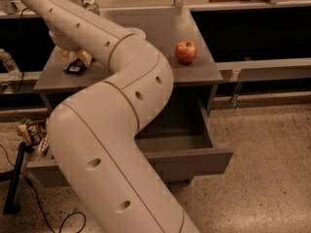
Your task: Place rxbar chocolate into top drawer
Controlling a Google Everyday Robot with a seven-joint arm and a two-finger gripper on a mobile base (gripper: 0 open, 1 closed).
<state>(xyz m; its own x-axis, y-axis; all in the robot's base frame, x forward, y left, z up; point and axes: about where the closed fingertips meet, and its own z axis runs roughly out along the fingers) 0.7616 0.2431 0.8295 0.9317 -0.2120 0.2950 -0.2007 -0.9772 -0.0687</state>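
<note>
Pincer (75, 58): at the table's (194, 74) left end, tips closed on the bar.
Bar (74, 68): at the table top, gripped between the pincer's tips.
Drawer (194, 161): pulled out; arm (121, 130) hides its middle.
Apple (185, 51): on the table, well apart from the bar.
Packets (31, 130): at the drawer's left end.

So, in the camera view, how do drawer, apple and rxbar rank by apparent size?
1. drawer, largest by far.
2. apple.
3. rxbar, though unsure: the claw, gripping it at the cabinet top, hides part of it.
</note>
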